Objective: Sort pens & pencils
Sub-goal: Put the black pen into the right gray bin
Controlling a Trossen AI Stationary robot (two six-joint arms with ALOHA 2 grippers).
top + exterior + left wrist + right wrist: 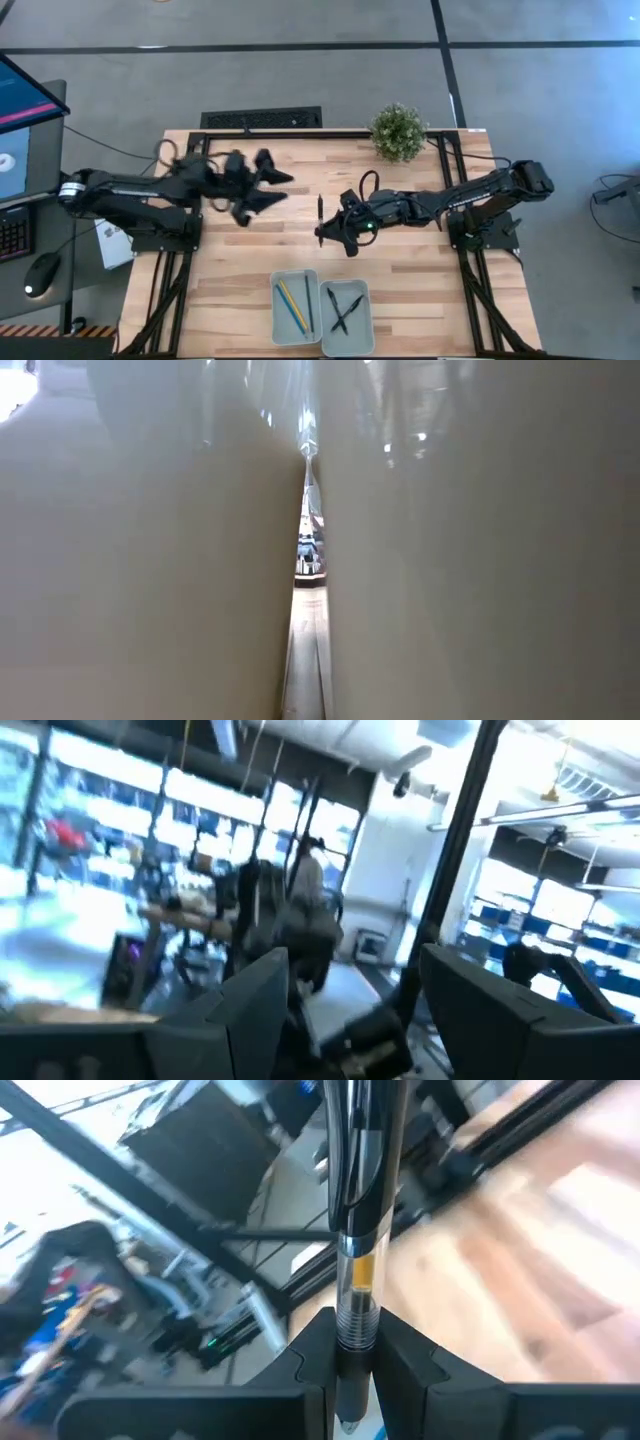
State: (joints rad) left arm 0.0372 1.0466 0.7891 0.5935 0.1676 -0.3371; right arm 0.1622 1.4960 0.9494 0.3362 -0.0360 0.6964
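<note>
Right gripper [330, 232] clamping black pen [320, 212], lengthwise toward table's far edge, left gripper [262, 185] agape

Two trays [296, 275], three pens [320, 212], three pencils [291, 305], one potted plant [398, 131]

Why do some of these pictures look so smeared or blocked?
High view: the left arm's fingers are motion-blurred. Low view: two pale tray walls fill the frame, out of focus. Right wrist view: the pen is sharp, the table behind streaked.

Left pincer [262, 180] gapes raised; right pincer [330, 232] is clamped mid-table.
</note>
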